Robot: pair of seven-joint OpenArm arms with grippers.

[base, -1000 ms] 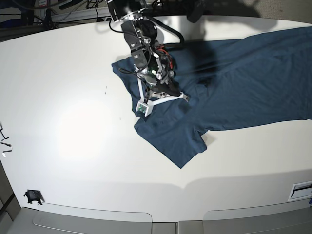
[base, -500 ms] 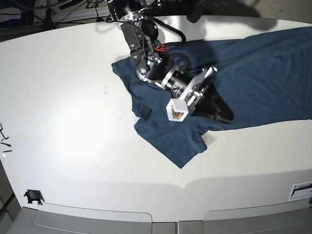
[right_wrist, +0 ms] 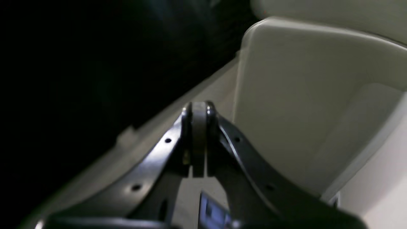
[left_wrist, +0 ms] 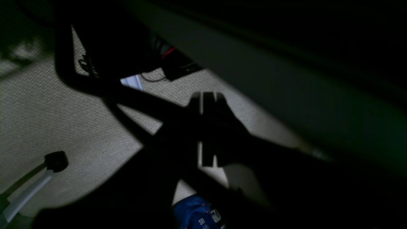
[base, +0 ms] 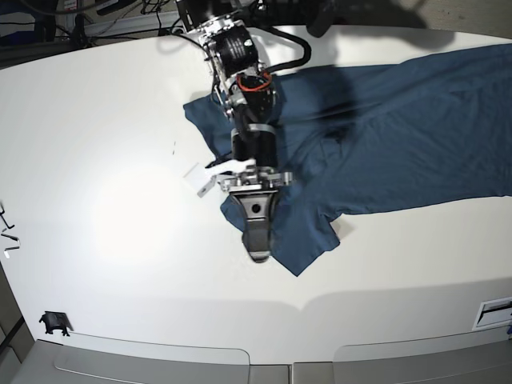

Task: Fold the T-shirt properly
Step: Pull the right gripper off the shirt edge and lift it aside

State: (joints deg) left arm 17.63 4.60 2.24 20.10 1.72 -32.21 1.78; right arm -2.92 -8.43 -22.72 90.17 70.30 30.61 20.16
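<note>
Table (base: 104,120), white, bore one T-shirt (base: 400,136) and nothing else of note; one shirt and two arms were counted, only one arm showing in the base view. In that view's middle, the right gripper (base: 258,250) reached out over the lower sleeve (base: 300,236), pointing toward the near table edge. Its fingers were pressed together with no cloth between them, as the right wrist view confirmed (right_wrist: 198,111). The navy T-shirt lay spread unfolded behind and to the far side of this gripper, its body running off toward the frame's right edge, its sleeve directly beneath the fingertips. The tips were not touching the fabric. The left gripper (left_wrist: 206,98) was absent from the base view; its own camera showed it pressed together, empty, over carpet rather than table.

Judgement: folding had not yet produced any visible fold; the step in hand appeared to be an upward swing of the right gripper, well above the shirt. The next move would call for parting the fingers and pinching the sleeve or hem edge.
</note>
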